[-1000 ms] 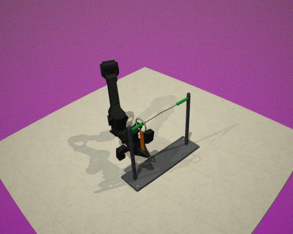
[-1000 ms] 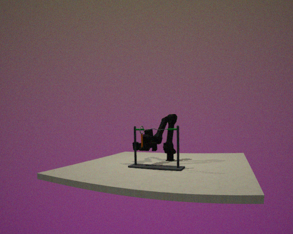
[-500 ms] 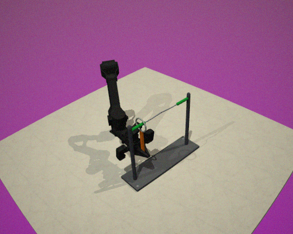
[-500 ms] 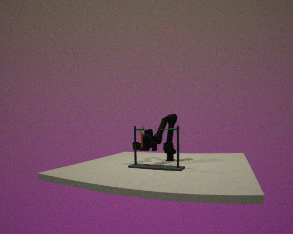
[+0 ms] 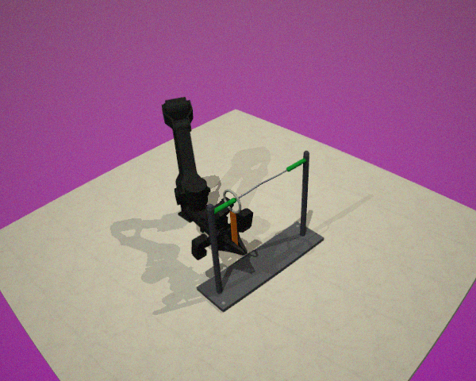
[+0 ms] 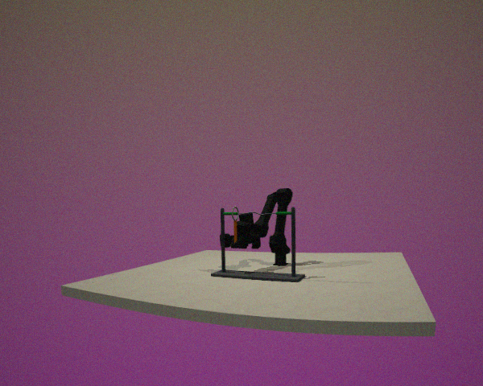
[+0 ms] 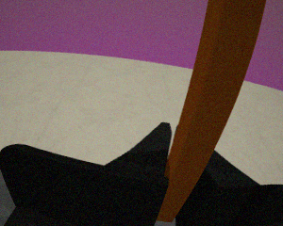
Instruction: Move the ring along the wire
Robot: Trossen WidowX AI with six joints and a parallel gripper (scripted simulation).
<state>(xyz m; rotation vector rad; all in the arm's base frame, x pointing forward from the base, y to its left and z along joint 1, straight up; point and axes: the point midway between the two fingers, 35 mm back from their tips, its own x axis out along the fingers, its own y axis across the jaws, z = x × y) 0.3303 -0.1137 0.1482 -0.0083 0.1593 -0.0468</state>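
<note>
My gripper (image 5: 239, 248) (image 7: 171, 132) is shut on the lower part of the orange handle (image 5: 234, 228) (image 6: 235, 232) (image 7: 217, 85), which stands nearly upright. The pale ring (image 5: 239, 204) (image 6: 235, 207) on top of it encircles the near green part (image 5: 224, 205) (image 6: 228, 213), close to its inner end, with the wire through it. In the top and exterior views the wire passes near the middle of the ring; contact cannot be told. The thin grey part (image 5: 262, 183) runs on to the far green part (image 5: 296, 165) (image 6: 283, 213). The wrist view shows neither ring nor wire.
The near post (image 5: 216, 254) (image 6: 222, 259) and the far post (image 5: 305, 197) (image 6: 293, 244) stand on a dark base plate (image 5: 270, 266) (image 6: 274, 277). The hand is behind the wire's near half, below wire height. The arm reaches in from behind the frame.
</note>
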